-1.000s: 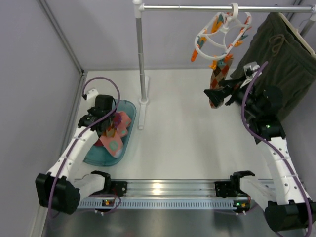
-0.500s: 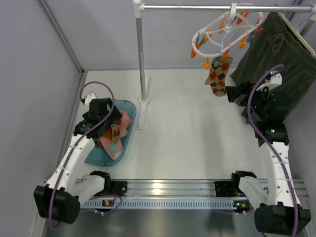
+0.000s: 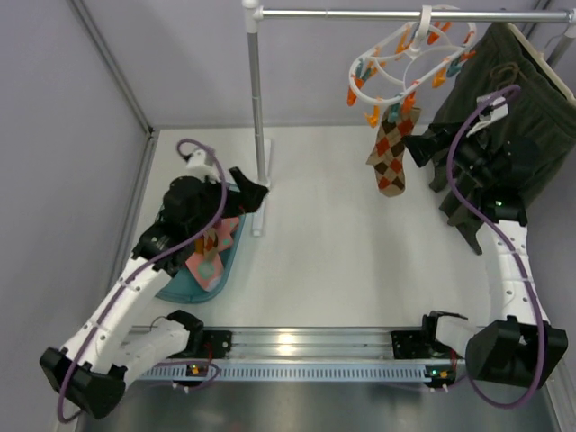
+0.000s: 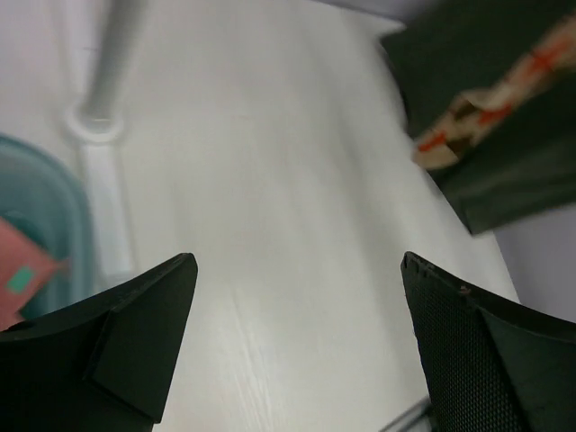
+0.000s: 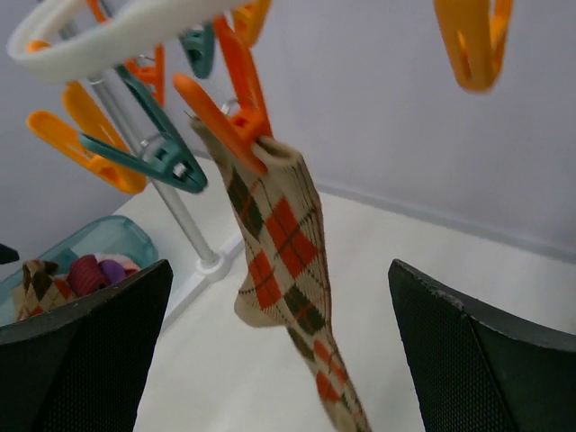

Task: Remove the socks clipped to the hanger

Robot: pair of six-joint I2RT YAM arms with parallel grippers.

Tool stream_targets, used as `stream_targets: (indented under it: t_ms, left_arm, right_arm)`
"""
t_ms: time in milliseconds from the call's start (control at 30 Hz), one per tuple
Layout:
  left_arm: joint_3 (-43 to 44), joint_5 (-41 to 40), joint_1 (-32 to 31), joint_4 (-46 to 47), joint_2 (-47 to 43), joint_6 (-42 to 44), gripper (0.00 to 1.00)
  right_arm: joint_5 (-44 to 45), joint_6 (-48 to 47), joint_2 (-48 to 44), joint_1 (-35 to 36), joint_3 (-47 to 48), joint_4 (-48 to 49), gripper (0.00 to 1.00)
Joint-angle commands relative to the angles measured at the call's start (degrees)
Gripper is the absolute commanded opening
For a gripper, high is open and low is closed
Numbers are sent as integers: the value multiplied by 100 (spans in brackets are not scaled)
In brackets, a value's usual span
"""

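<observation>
Dangling from the hanger, one argyle sock; left pincer and right pincer gape empty

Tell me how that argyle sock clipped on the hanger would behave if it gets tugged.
Probably floppy: the argyle sock hangs limp and bent from one orange clothespin. Likely light, since that single clip bears it. A tug would probably swing the hanger, hooked over the rail.

Before you, a matt knitted argyle sock hangs from a glossy orange plastic clothespin on the smooth white plastic hanger; your table looks smooth and matt, the rail polished metal.
</observation>
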Motion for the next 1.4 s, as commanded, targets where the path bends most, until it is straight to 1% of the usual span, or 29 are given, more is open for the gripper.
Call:
stream_targets:
  t_ms: [0,33,67,133,167,200,233,300,400,433,533,633,700,733,833,933,967,1033,1067,1100,1167,1200,1233,1300,1333,1367]
  left_arm:
    - [-22,659,-1105,1334,276,615,99]
    - [-66,693,-1517,1666,372,738,99]
    - [-145,981,-1643,1852,391,756,99]
    - [-356,1359,-1862,2431,452,748,98]
    - [-418,1544,-1907,2608,513,739,99]
    - [-470,1920,-1942,2749,566,739,99]
    - [-523,2046,-2047,2846,593,765,99]
    - [-532,2300,-2197,2961,716,861,99]
    - [-515,2372,-2566,2970,812,1134,99]
    - [-506,2355,-2741,2970,839,1230,99]
    - [-462,2311,-2988,2988,909,1284,99]
    - [-401,2346,-3059,2988,979,1284,99]
    - [-392,2363,-3076,2996,997,1292,99]
    - [-401,2355,-3094,3023,1015,1310,99]
    - [-427,2337,-3120,3128,1111,1275,99]
    - [-366,2320,-3147,3190,1243,1240,99]
    - [-331,2302,-3156,3190,1330,1240,98]
    - [-260,2144,-3173,3181,1375,1222,99]
    - [-234,1996,-3173,3190,1410,1214,98]
    - [-216,1655,-3173,3190,1419,1144,99]
    - [-129,1301,-3173,3172,1480,1091,99]
    - [-85,1178,-3182,3172,1568,1082,99]
    - [-49,890,-3173,3172,1629,1073,99]
    - [91,633,-3191,3172,1839,1090,99]
    - [152,310,-3191,3172,1911,1090,99]
    - [266,72,-3191,3181,2007,1108,99]
  right_arm:
    - [-870,-512,239,-65,802,913,99]
    - [-913,-618,319,-65,934,834,99]
    - [-1062,-689,390,-57,1153,816,99]
    - [-1229,-830,644,-65,1435,903,100]
    - [-1491,-839,758,-57,1532,973,100]
    - [-1572,-830,1012,-65,1646,1026,99]
    - [-1608,-839,1145,-57,1935,974,99]
    - [-1740,-987,1504,-57,2209,825,99]
    - [-1906,-980,1839,-65,2570,684,98]
    - [-2020,-901,1893,-57,2631,849,97]
    - [-2284,-681,2025,-4,2641,1105,95]
    - [-2434,-672,2069,66,2676,1167,93]
    - [-2522,-427,2148,84,2685,1561,93]
    - [-2601,-148,2183,110,2685,1954,91]
    - [-2672,109,2385,198,2860,2151,87]
    - [-2707,566,2570,295,2895,2739,82]
    - [-2750,793,2596,312,2913,2836,77]
    - [-2734,1006,2614,348,2800,3221,72]
    - [-2698,1137,2536,348,2721,3354,67]
    - [-2663,1138,2492,356,2641,3417,63]
    - [-2506,1016,2342,365,2378,3382,55]
    - [-2444,911,2211,383,2299,3313,51]
    - [-2374,788,2140,426,2176,2990,47]
    - [-2145,279,1938,540,2061,2567,39]
    - [-2014,51,1859,585,2008,2321,34]
    - [-1795,-413,1728,629,1990,1762,33]
